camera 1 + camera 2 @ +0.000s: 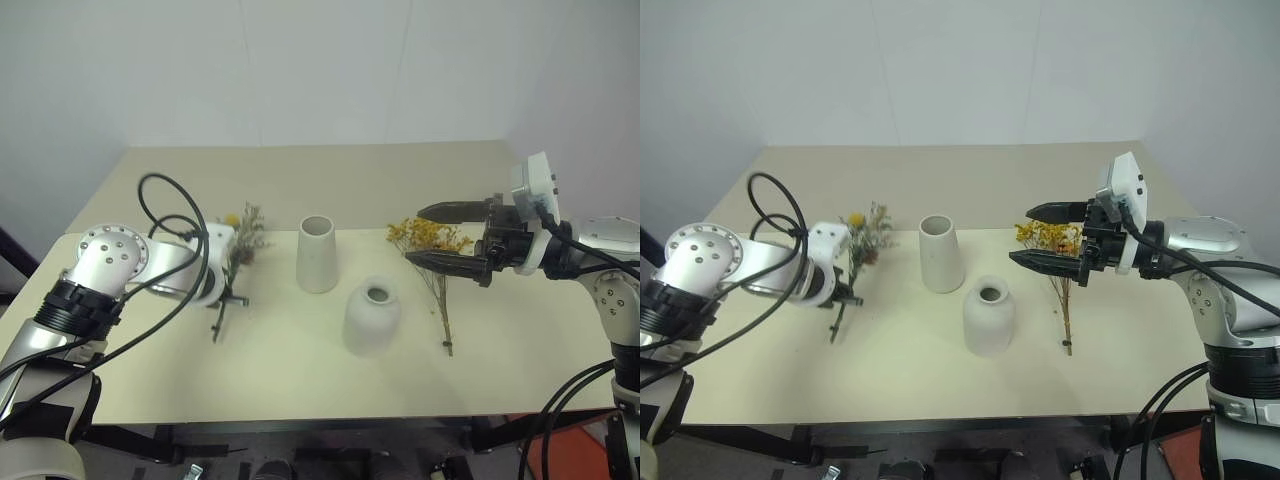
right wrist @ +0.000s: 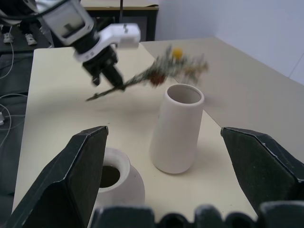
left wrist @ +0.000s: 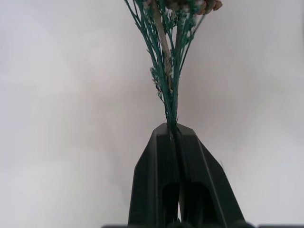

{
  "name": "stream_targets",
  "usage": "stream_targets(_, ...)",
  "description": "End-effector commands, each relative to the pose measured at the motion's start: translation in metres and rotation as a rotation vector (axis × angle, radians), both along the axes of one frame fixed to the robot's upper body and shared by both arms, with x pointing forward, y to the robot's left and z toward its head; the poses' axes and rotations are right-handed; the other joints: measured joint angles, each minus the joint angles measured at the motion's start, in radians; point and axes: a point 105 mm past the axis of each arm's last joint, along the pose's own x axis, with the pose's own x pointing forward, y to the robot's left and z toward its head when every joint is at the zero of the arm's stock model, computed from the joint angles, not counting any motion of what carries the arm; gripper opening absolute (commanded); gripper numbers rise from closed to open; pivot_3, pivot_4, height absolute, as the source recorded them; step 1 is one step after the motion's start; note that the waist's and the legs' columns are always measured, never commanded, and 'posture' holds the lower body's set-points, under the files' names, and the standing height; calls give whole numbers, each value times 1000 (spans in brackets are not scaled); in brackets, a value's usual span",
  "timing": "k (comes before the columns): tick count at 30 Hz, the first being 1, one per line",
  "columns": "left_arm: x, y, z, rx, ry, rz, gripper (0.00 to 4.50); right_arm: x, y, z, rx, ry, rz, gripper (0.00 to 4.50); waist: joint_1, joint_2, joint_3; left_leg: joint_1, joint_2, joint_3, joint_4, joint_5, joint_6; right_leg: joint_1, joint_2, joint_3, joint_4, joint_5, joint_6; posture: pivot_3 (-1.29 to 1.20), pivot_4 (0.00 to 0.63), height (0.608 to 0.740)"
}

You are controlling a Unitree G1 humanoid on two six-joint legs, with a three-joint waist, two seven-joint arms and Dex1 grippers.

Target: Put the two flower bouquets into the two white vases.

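A: What sits on the cream table?

B: Near the middle stands the taller tapered white vase, mouth up. Just in front of it and a little to the right stands the squat rounded white vase, also upright. The two are close but apart.

A: And the flowers?

B: The spray of tiny yellow blossoms lies flat on the table to the right of both vases, its thin stems running toward the near edge. The small grey-green bunch, with its yellow ball flower, is to the left of the tall vase, held up off the table.

A: Held by what?

B: The left gripper. In its wrist view the two black fingers are pressed together on the bunch's stems, which rise straight out from between the tips. In the right wrist view the bunch hangs tilted, flower end toward the tall vase's mouth, stem end sticking out behind the fingers.

A: The right gripper?

B: Its jaws are spread wide and hold nothing. It hovers level above the table, pointing left, with the yellow blossom heads seen between its two fingers but lying below them, untouched
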Motion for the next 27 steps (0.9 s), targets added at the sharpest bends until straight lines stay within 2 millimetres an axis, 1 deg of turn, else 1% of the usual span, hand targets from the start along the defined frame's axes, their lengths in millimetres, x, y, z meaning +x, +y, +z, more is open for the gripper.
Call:
stream_targets(1,16,1,53,-67,-254,-19,27,-5,0,12,26,-47,14,4500,0,0,0,0,0,0,0,0,0,0,0,0,0,0,0,0,150,740)
stream_targets(3,22,-14,93,-202,-440,-153,27,-6,0,12,29,-49,12,4500,-2,0,0,0,0,0,0,0,0,0,0,0,-1,0,0,0,150,740)
stream_targets(5,21,-27,120,-280,-569,-288,27,-6,0,13,32,-50,11,4500,-2,0,0,0,0,0,0,0,0,0,0,0,-1,0,0,0,150,740)
stream_targets(9,21,-56,160,-390,-762,-546,27,-7,0,15,44,-54,7,4500,-1,0,0,-1,0,0,0,0,0,0,0,-1,-2,0,0,0,150,740)
stream_targets(12,19,-75,176,-491,-825,-700,27,-8,0,16,50,-55,6,4500,-1,0,0,-1,1,0,0,0,0,1,0,-2,-2,0,0,0,150,740)
stream_targets(14,16,-87,178,-519,-842,-783,27,-9,0,16,50,-58,2,4500,-3,0,0,-1,1,0,0,0,1,1,0,-2,-3,0,0,0,150,740)
stream_targets(16,14,-96,173,-537,-830,-835,27,-11,-1,17,47,-62,-9,4500,-8,0,0,-1,1,0,0,0,1,1,0,-2,-2,0,0,0,150,740)
stream_targets(19,13,-105,158,-481,-828,-889,27,-13,-4,19,51,-65,-22,4500,-14,0,0,-2,1,0,0,-1,2,0,0,-2,-2,0,0,0,150,740)
stream_targets(23,13,-112,135,-385,-829,-932,27,-15,-7,19,47,-66,-40,4500,-17,0,0,-1,2,0,1,-1,2,0,0,-1,-1,0,0,0,150,740)
stream_targets(27,10,-116,123,-371,-826,-942,27,-16,-8,19,50,-63,-48,4500,-14,0,0,-2,2,0,3,-1,2,0,1,-1,0,0,0,0,150,740)
